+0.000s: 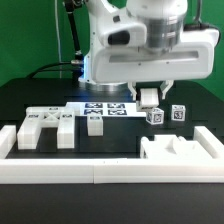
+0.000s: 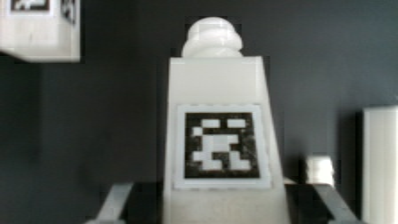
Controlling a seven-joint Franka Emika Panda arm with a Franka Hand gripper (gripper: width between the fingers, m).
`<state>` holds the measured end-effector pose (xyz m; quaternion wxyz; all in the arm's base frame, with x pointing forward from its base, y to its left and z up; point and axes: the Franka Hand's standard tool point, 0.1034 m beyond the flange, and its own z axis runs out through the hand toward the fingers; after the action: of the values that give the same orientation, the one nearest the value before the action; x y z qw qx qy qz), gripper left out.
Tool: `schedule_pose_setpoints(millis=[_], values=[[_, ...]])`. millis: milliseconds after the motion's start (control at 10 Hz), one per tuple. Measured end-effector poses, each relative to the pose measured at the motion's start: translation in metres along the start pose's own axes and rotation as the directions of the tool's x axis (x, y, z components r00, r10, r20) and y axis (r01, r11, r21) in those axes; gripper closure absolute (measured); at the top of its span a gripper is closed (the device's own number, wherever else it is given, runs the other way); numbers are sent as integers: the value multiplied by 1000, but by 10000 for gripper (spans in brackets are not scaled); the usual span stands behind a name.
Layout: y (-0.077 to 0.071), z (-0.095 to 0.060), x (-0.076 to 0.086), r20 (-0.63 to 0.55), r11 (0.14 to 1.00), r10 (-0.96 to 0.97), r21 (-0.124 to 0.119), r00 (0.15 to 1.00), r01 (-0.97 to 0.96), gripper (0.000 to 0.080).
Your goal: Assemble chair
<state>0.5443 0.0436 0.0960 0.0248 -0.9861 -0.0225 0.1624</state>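
Surface: black matte table (image 1: 30,98). Green backdrop (image 1: 25,40) behind it on the exterior view's left. The white arm (image 1: 140,40) fills the upper middle of that view.

Long white border rail (image 1: 100,172) runs along the near edge of the table. The marker board (image 1: 105,108) lies flat at mid-table, under the arm.

Chair parts (image 1: 66,127), matte white and blocky, are spread over the table:
- Largest: a notched block (image 1: 180,152), near the exterior view's right, against the rail.
- A slotted panel (image 1: 35,125) on the exterior view's left, with one short bar just beside it toward the middle.
- Two small cubes (image 1: 155,117), black-and-white tags facing the camera, on the exterior view's right of the marker board, near each other but apart.

Gripper (image 1: 148,96) hangs over the table just behind the nearer cube. In the wrist view a tagged bar (image 2: 217,100) runs lengthwise away from the camera. It has flat white faces, a square tag (image 2: 221,145) on its top face and a rounded peg (image 2: 210,38) at the far end. Grey fingers (image 2: 128,200) sit against both long sides of this bar, so the jaws pinch it. The bar is held clear of the table.

Open room: bare black strip between the loose parts and the rail at the middle. More bare table behind the cubes. In the wrist view dark clear surface flanks the bar, with another tagged part (image 2: 45,30) well off to one side.
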Motion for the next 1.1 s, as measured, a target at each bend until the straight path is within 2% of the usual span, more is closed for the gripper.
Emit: schedule_pose_setpoints(millis=[100, 200, 500, 600, 1000, 1100], values=[[-3, -4, 3, -44, 1000, 2, -4, 999, -2, 508], [-1, -3, 10, -149, 1000, 1, -10, 989, -2, 508], [3, -3, 15, -371, 1000, -2, -25, 929, -8, 508], [-1, -6, 14, -402, 1000, -1, -25, 916, -10, 508], [-18, -44, 31, -624, 999, -33, -39, 781, 10, 508], [-16, -40, 30, -657, 999, -40, -47, 753, 12, 508]])
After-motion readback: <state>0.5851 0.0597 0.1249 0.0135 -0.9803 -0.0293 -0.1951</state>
